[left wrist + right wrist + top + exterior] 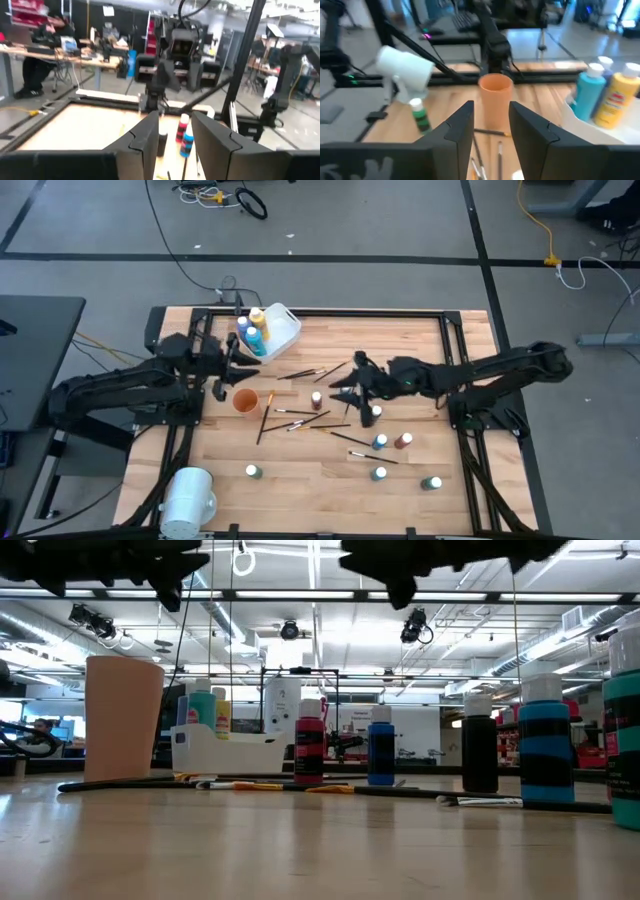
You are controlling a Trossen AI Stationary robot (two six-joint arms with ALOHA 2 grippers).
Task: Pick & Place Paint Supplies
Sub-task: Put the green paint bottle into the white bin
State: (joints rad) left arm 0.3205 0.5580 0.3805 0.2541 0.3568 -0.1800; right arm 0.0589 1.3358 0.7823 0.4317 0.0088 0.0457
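Note:
Small white-capped paint bottles stand upright on the wooden table (300, 480): one (317, 398) at the middle, several (380, 442) toward the near right, one (253, 471) near left. Thin dark brushes (300, 418) lie flat and scattered at the centre. More bottles (256, 330) stand inside the white tub (285, 325) at the far left. My left gripper (238, 370) hovers open beside the tub, above the orange cup (245, 400). My right gripper (340, 388) hovers open above the brushes, pointing toward the cup (495, 100). Both hold nothing.
A large white cylinder (188, 498) lies at the near left corner. A black frame (455, 370) runs round the table's edges. Bare wood shows along the near edge between the bottles.

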